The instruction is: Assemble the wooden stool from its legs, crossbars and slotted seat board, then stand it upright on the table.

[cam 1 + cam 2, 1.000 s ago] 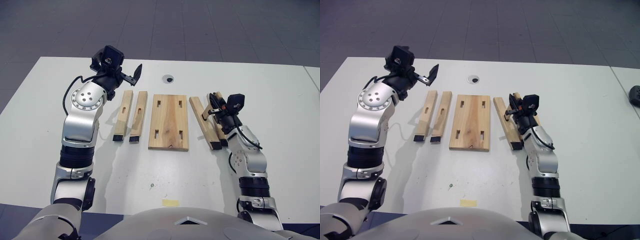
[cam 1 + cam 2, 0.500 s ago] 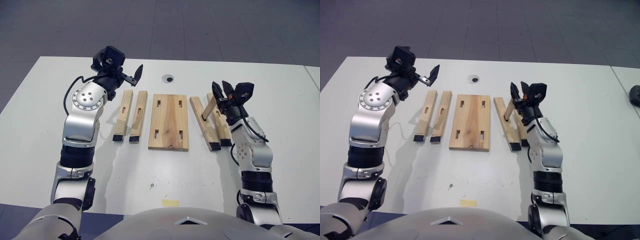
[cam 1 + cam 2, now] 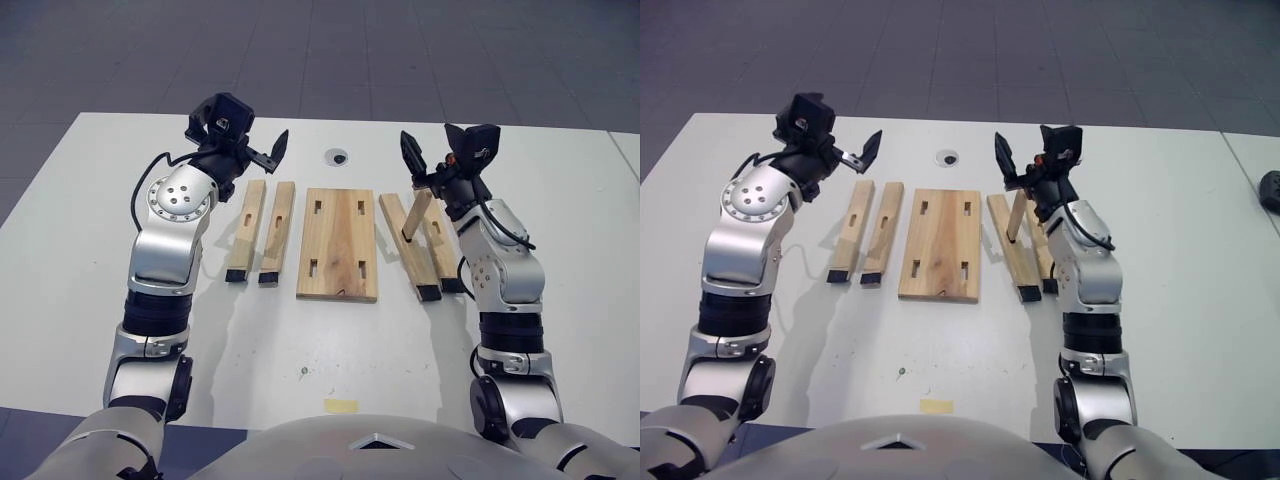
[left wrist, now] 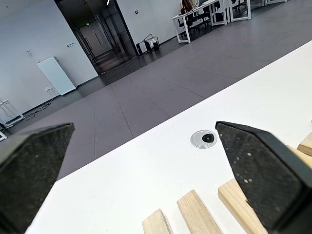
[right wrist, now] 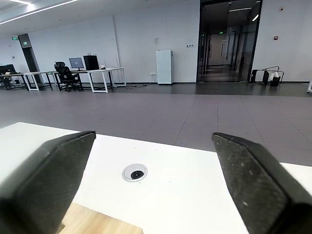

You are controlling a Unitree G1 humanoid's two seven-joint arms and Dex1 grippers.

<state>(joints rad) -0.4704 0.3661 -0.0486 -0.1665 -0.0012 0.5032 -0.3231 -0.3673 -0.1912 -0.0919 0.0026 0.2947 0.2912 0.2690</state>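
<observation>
The slotted seat board (image 3: 339,243) lies flat at the table's middle. Two legs (image 3: 246,230) (image 3: 277,232) lie side by side to its left, and two more legs (image 3: 409,246) (image 3: 443,250) to its right. A short crossbar (image 3: 415,216) stands tilted up from the right pair of legs. My right gripper (image 3: 438,158) hangs open just above the crossbar's upper end, with its fingers (image 5: 53,180) spread wide and nothing between them. My left gripper (image 3: 240,140) is open in the air beyond the far ends of the left legs (image 4: 195,214).
A round cable grommet (image 3: 337,156) is set in the table behind the seat board. A yellow tape strip (image 3: 340,406) lies near the front edge. A dark object (image 3: 1270,190) sits at the table's far right edge.
My right gripper rose and drew back from the right legs and spread its fingers wide, leaving the crossbar standing tilted there. The left arm barely shifted.
</observation>
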